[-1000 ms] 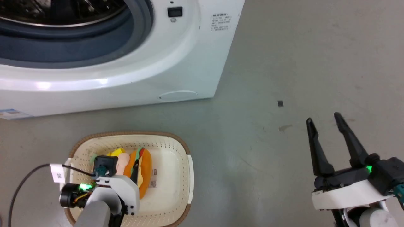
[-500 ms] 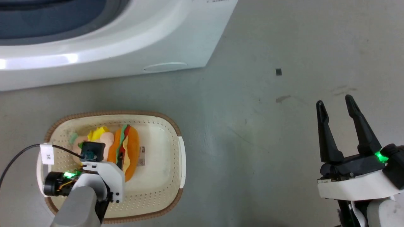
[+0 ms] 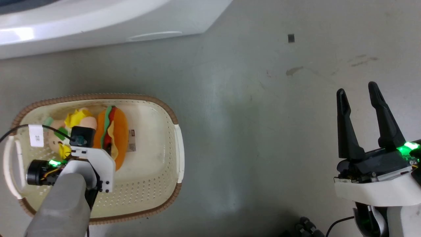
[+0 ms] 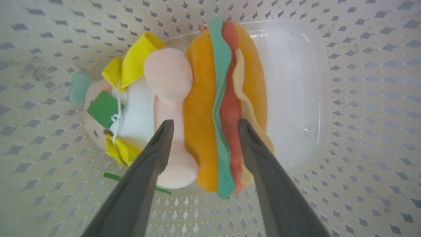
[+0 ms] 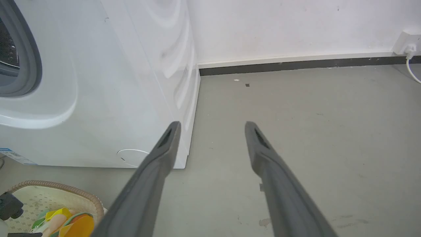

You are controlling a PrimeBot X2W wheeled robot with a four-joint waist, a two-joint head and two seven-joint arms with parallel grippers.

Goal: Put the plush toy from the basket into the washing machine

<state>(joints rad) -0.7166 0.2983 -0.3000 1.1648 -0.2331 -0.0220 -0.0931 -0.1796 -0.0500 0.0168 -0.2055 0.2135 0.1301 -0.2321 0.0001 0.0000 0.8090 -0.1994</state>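
A small soft plush toy point(image 4: 197, 98), a pale pink figure in yellow joined to an orange burger with green and red layers, lies on its side in the cream perforated plastic basket point(image 3: 98, 97) with a brown braided-look rim, at the lower left of the head view. The large white front-loading washing machine point(image 3: 98, 19) stands along that view's upper left edge, well apart from the basket across grey concrete floor point(image 3: 246, 131).

The toy looks light, squashy and easy to grip rather than slippery or fragile. The plump burger middle is probably the surest hold, since it should give under the fingers.

The left gripper point(image 4: 204, 126) points steeply down into the basket with its two dark fingers parted. They straddle the burger, one tip over the pink limb and the other over the far bun. Whether the pads touch the fabric cannot be told.

The right gripper point(image 3: 357, 90), at the lower right of the head view, hangs over bare floor with its fingers spread, holding nothing
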